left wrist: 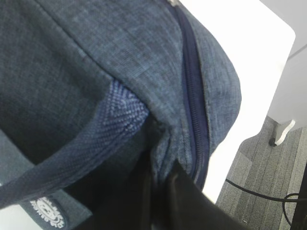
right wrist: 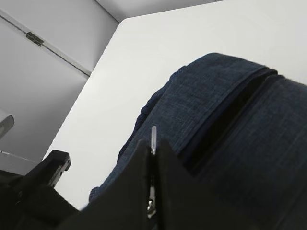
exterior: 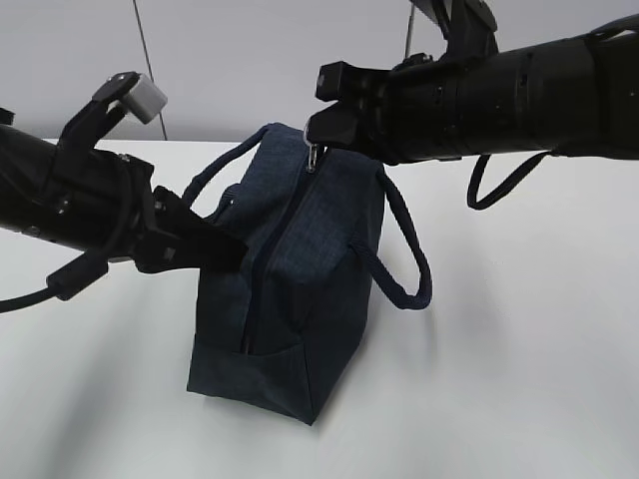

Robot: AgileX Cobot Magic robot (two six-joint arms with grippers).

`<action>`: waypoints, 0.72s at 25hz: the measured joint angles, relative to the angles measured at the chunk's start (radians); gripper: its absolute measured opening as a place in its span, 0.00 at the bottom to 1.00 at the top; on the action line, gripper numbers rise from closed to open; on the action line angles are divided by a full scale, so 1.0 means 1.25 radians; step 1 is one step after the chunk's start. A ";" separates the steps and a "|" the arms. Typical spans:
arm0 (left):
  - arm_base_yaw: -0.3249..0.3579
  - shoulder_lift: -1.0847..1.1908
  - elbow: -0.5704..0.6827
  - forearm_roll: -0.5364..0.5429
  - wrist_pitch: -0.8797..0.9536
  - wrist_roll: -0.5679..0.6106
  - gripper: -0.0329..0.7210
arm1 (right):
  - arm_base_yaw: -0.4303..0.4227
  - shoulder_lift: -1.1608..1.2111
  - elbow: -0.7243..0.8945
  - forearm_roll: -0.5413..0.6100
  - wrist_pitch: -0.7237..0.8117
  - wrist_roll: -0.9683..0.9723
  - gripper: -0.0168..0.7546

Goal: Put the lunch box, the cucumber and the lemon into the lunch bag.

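Navy fabric covers the bag (exterior: 285,299), which stands tilted on the white surface (exterior: 519,379) between the two arms, its zipper (left wrist: 194,120) closed along the ridge. The right fingers (exterior: 321,150) are clenched on the metal pull (right wrist: 153,139) at the bag's upper end. The left fingers (exterior: 225,249) are clamped on the cloth of the bag's side beside the zipper, near one handle (exterior: 404,259) and the white logo (left wrist: 47,211).
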 joint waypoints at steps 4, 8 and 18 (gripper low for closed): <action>0.000 0.001 0.000 0.008 0.011 -0.001 0.03 | 0.000 0.026 0.000 0.002 -0.003 -0.008 0.02; 0.000 0.001 0.000 0.035 0.018 -0.021 0.03 | 0.000 0.058 -0.017 0.003 -0.005 -0.012 0.02; 0.000 0.001 0.000 0.099 0.034 -0.059 0.03 | -0.002 0.121 -0.097 0.005 -0.008 -0.022 0.02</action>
